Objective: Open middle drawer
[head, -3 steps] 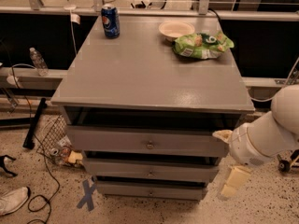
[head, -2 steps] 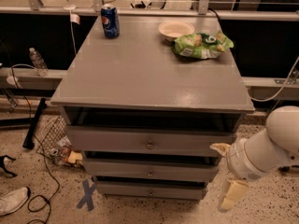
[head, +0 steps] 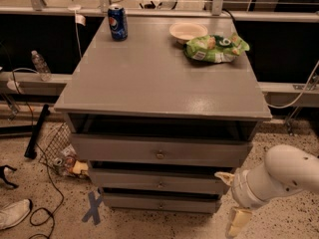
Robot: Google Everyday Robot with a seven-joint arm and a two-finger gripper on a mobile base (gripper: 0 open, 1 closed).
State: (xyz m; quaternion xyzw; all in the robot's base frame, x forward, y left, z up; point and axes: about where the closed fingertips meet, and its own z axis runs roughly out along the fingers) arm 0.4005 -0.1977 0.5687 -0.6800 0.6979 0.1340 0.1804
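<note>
Arm: We saw the white arm (head: 291,173) come in from the lower right of the cabinet (head: 164,83), low above the floor. Its rounded forearm sloped down and left toward the cabinet's front right corner.
Gripper: The gripper (head: 230,199) sat just off the right end of the cabinet's lower drawers.
Fingers: The two cream fingers (head: 236,223) were spread wide, one above the other, with nothing held between them. The upper tip lay right by the right end of the middle drawer, and we could not tell if it touched. The lower one hung toward the floor, clear of the cabinet.
Middle drawer: The middle drawer (head: 159,182) was the second of three grey fronts in the cabinet, with its small knob (head: 160,185) at centre. A dark strip showed above its front.
Top drawer: The top drawer (head: 159,151) stood out a little further than the middle one, dark inside.
Bottom drawer: The bottom drawer (head: 160,203) sat lowest and furthest back.
Cabinet top: At the back of the cabinet top we saw a blue can (head: 118,22) on the left. A pale bowl (head: 188,31) and a green bag (head: 215,48) lay on the right, the bag just in front of the bowl.
Floor: A blue tape cross (head: 93,206) lay by the cabinet's lower left corner, and a shoe (head: 14,214) lay further left.
</note>
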